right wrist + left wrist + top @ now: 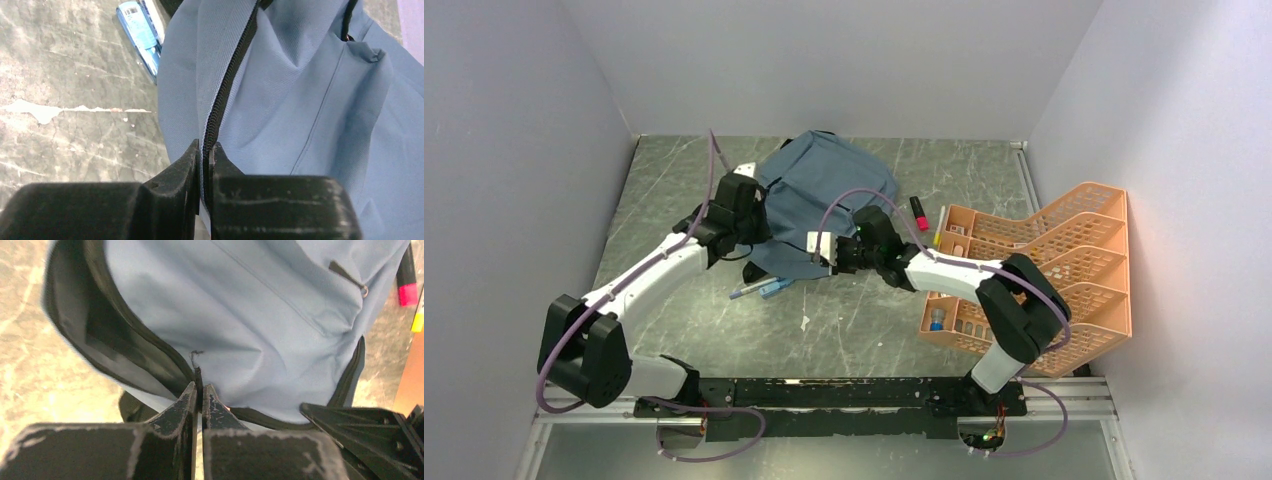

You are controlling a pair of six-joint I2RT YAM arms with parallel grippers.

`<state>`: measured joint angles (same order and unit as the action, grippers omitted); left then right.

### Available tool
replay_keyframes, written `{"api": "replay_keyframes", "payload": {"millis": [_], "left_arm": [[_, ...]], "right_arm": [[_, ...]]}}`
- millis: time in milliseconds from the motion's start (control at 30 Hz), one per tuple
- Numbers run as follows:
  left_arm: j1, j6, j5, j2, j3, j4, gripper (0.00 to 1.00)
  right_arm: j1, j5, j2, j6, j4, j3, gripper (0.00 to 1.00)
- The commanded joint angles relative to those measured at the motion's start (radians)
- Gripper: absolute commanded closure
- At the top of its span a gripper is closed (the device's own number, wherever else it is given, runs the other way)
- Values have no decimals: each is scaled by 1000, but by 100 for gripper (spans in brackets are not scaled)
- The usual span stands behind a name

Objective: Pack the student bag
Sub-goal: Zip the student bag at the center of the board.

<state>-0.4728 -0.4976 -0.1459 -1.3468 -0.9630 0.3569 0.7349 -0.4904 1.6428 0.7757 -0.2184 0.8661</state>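
While the student bag (824, 195) lies on the desk (864, 330) left of the orange organiser (1084, 250), its zip pull is gripped by the left jaws and its zip edge by the right jaws; small items are held in the organiser.

We are finding open table (864, 335) on the near side of the student bag (824, 185); pens (772, 287) are lying at its near edge, the orange tray (1074, 260) blocking the right side.
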Motion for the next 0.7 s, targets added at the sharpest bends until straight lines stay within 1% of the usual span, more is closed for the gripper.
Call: {"api": "replay_keyframes", "payload": {"millis": [0,133,233,367,500,600,667], "left_arm": [[61,61,-46,-3,-79,13,95],[111,78,-105,-20,-115,50,95],[149,83,-119,-54,-151,67,95],[183,97,-142,-102,-202,65,95],[223,104,-157,-137,-233,53,95],[242,132,-101,-149,-224,6,95],[243,166,-39,-147,-201,-50,95]], "right_arm": [[3,62,-58,51,135,-31,98],[0,107,-82,87,192,-31,98],[-6,132,-81,109,263,-3,97],[-14,170,-78,136,368,34,97],[-32,184,-99,136,429,37,95],[-39,169,-129,120,431,34,90],[-40,123,-148,89,412,39,82]]}}
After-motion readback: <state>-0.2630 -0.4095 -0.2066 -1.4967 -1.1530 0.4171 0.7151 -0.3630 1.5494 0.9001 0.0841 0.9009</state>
